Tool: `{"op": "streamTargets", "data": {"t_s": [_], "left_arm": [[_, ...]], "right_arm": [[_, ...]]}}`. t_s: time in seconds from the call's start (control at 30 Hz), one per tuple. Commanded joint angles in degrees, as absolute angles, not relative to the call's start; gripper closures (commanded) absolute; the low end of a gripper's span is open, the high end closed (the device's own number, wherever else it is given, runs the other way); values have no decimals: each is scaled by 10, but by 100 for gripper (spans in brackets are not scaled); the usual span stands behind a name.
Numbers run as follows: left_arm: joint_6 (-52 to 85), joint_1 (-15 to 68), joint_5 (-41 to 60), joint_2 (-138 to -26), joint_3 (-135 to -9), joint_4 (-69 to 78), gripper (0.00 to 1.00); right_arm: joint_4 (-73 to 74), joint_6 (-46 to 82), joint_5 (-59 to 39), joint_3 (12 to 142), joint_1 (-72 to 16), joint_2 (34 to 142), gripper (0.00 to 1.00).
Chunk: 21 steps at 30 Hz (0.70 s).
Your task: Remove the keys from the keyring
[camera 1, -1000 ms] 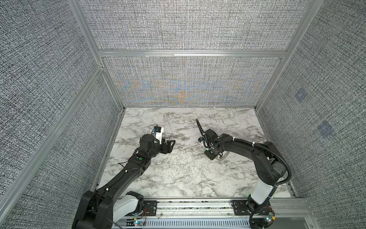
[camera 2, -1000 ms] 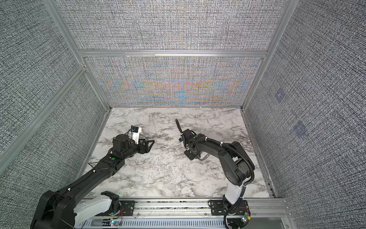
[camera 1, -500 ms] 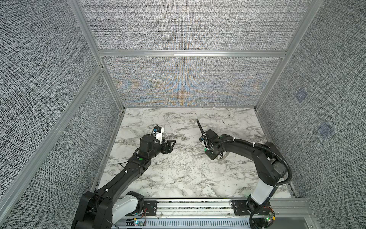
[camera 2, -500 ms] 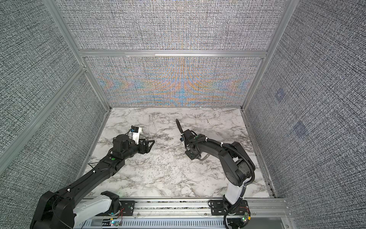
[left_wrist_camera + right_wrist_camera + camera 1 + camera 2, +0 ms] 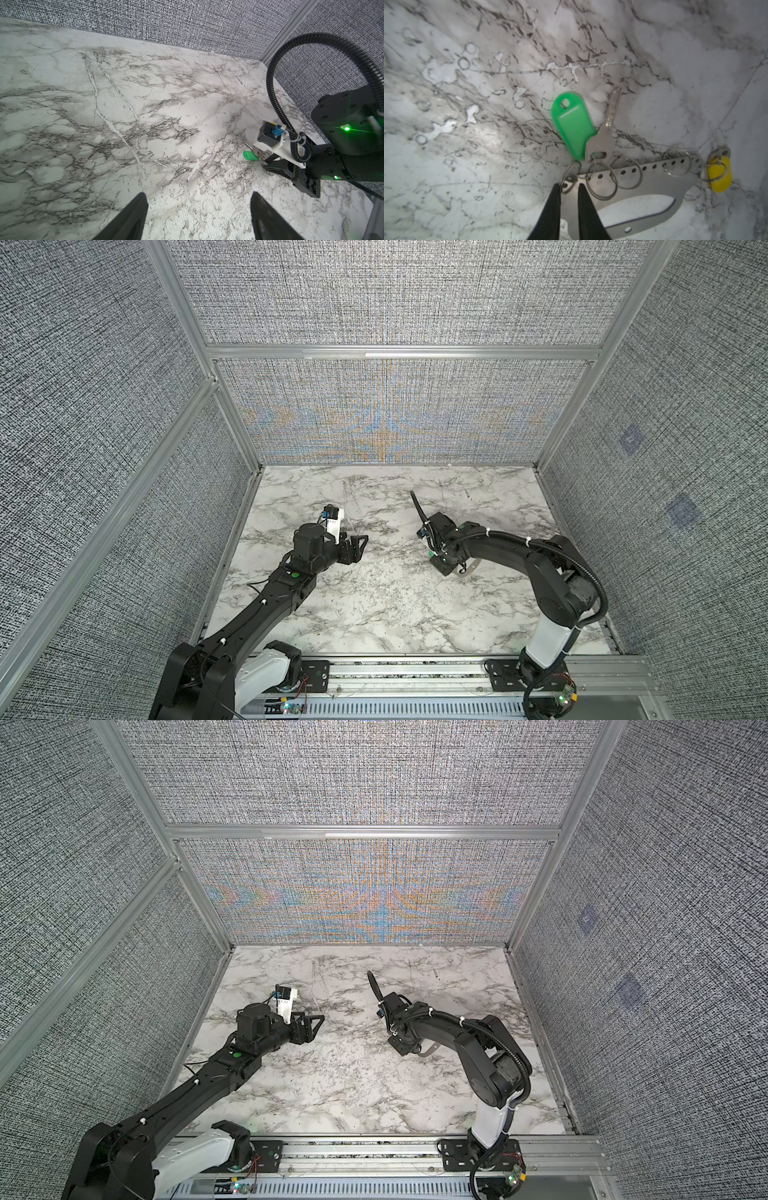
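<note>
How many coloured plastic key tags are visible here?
2. The green plastic tag lies beside a silver key, near the right pincer; the yellow plastic tag sits at the other end of the flat grey metal keyring.

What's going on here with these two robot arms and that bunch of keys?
The right claw is pinched on one end of the keyring, which lies flat on the marble table. The green-tagged key and the yellow tag both look attached to it, so nothing has come off yet. The left claw hangs open and empty, apart from the keys.
</note>
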<state>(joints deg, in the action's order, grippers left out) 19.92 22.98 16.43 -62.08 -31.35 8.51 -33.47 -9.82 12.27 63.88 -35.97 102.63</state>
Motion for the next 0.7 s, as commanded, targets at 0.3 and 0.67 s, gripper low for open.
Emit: {"op": "streamTargets", "data": {"t_s": [0.3,0.67], "left_arm": [[200,232,157,-620,-308,99,21],[200,233,156,-615,-302,103,21]], "right_arm": [[-329,-114,148,632,-361,1013,92],[-336,-129,136,633,-361,1003,98]]}}
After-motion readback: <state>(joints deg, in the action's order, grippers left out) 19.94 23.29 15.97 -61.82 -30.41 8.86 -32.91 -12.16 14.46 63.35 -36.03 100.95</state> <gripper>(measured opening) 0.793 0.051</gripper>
